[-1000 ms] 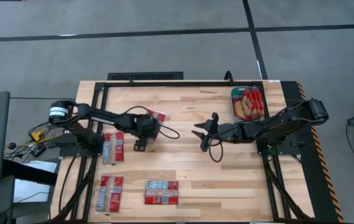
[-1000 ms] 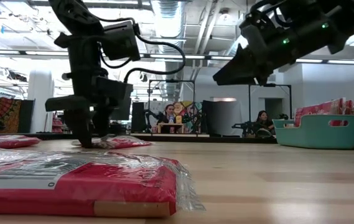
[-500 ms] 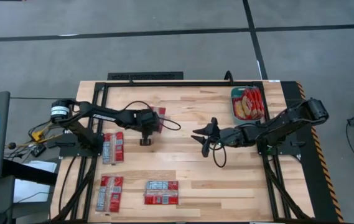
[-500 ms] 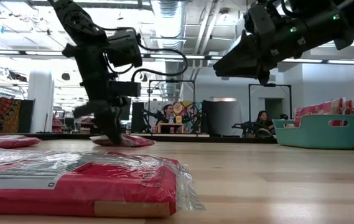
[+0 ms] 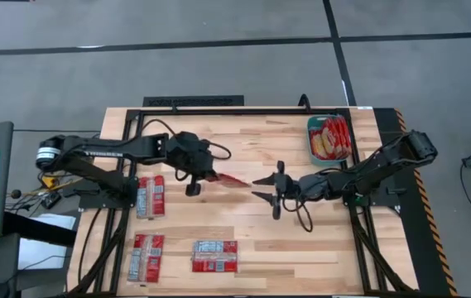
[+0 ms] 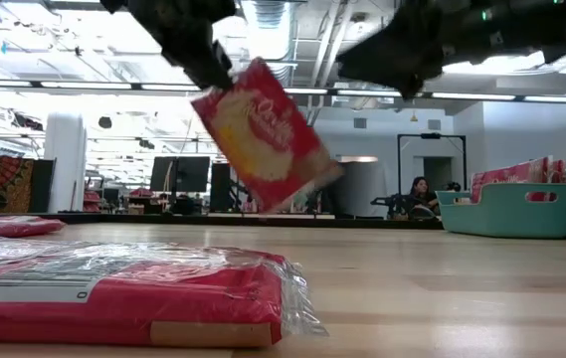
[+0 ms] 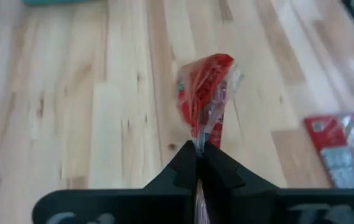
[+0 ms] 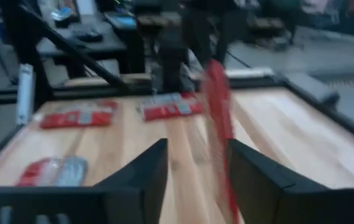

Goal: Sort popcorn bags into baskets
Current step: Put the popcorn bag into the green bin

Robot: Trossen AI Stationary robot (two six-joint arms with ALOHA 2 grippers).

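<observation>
A red popcorn bag (image 5: 233, 180) hangs in the air over the table's middle, with my left gripper (image 5: 212, 175) shut on it. In the low view the bag (image 6: 263, 139) shows a yellowish picture and slants down from the gripper. My right gripper (image 5: 261, 187) is open just to the right of it. In the right wrist view the bag (image 8: 217, 112) stands edge-on between that gripper's fingers; I cannot tell whether they touch it. At the far right, the teal basket (image 5: 311, 146) holds several red bags. My left gripper pinches the bag's clear wrapper edge (image 7: 200, 138) between its two fingers, at the end of the bag nearest the gripper. The bag is lifted clear of the table. It hangs tilted, its free end (image 6: 317, 184) lower and pointing toward my right gripper.
Three more red bags lie flat on the left half of the table: one at the left edge (image 5: 150, 195), one at the near left (image 5: 146, 256), one nearer the middle (image 5: 214, 256). Dark frame rails run along the table's left and right sides.
My left gripper has taken hold of the bag that lay at the far left of the table's middle, lifted it clear and carried it toward the right, up to my right gripper. The bag now hangs tilted. My right gripper has shifted slightly toward the near edge.
</observation>
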